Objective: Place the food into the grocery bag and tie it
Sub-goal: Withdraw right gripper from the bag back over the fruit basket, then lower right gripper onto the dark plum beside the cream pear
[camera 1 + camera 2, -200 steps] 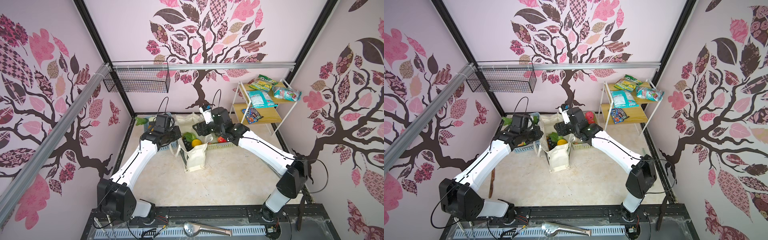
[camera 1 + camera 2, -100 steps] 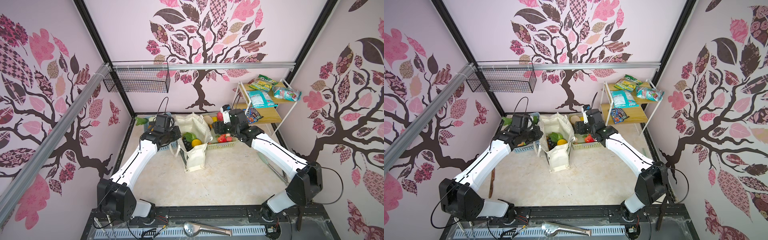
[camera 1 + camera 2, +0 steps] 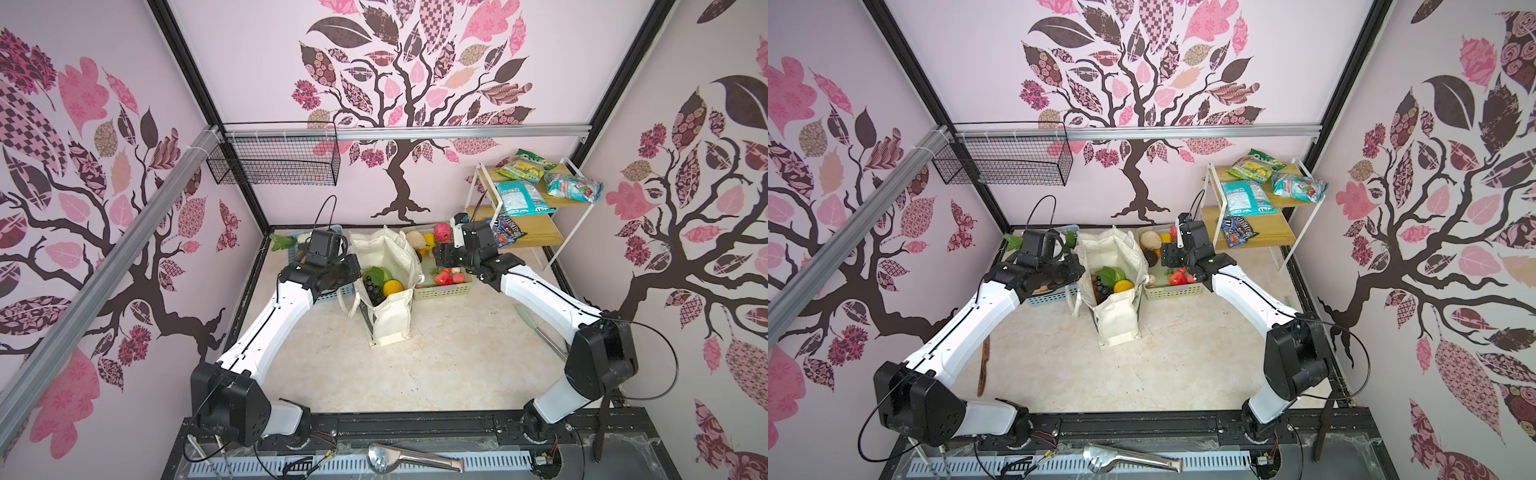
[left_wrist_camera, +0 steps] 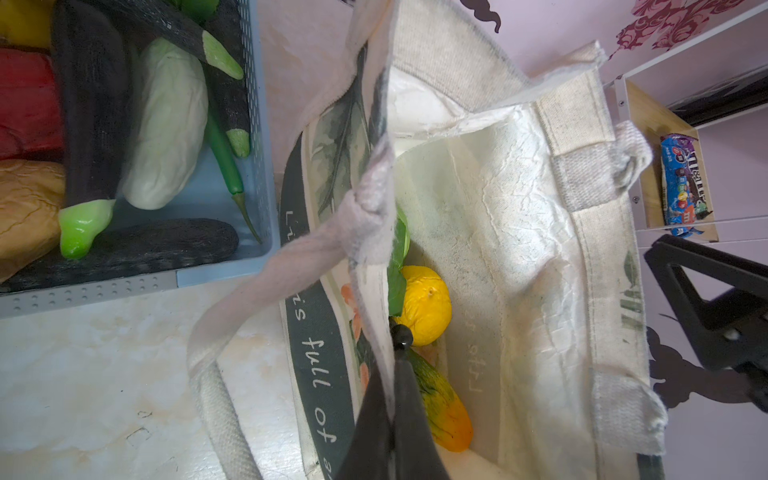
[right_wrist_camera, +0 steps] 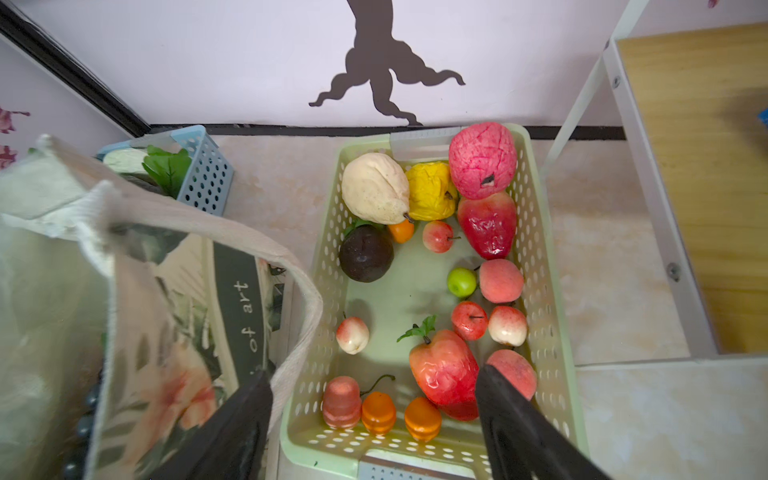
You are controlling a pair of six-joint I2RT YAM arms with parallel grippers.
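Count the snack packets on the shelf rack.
4. On the upper shelf: green-yellow packet, teal-white packet, teal-red packet. On the lower shelf: M&M's packet. More could be hidden under the upper one.

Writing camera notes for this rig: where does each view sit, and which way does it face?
Top view: high at the front, looking down toward the back wall; left arm, right arm, grocery bag between.
Top view: stereo twin, same heading; both arms, shelf at right.
Left wrist: on the left arm, looking down into the bag; left gripper shut on its rim.
Right wrist: on the right arm, looking down over the green basket; right gripper open.
Shared: both wrist views show the bag's dark lettered panel.
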